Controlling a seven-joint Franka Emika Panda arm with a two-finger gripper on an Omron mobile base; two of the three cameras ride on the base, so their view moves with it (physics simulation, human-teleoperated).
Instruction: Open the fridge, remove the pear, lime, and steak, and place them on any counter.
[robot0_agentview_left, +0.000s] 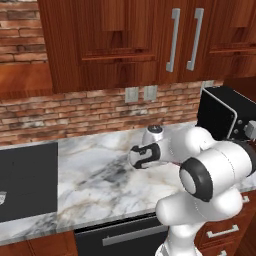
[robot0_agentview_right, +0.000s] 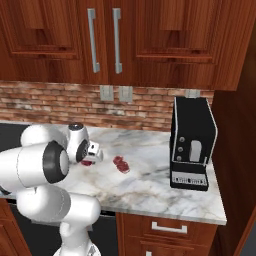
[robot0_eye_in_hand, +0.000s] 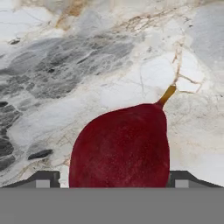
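Gripper (robot0_eye_in_hand: 113, 177): fingers spread wide, either side of the pear — nothing clamped.
Pear (robot0_eye_in_hand: 120, 146): laid on the counter (robot0_agentview_left: 95, 175), stem toward 1 o'clock.
Steak (robot0_agentview_right: 120, 164): seen mid-counter — bare marble around it.

Pear (robot0_eye_in_hand: 120, 146) lies on the counter (robot0_agentview_left: 95, 170), about mid-depth between front edge and back wall, stem toward the wall side, I think. Gripper (robot0_eye_in_hand: 113, 180) straddles it, one fingertip each side. Steak (robot0_agentview_right: 120, 164) just right of the pear, apart from it. Coffee machine (robot0_agentview_right: 192, 143) at the counter's right end. Stovetop (robot0_agentview_left: 27, 180) off the left end. Cabinets (robot0_agentview_right: 105, 40) overhead.
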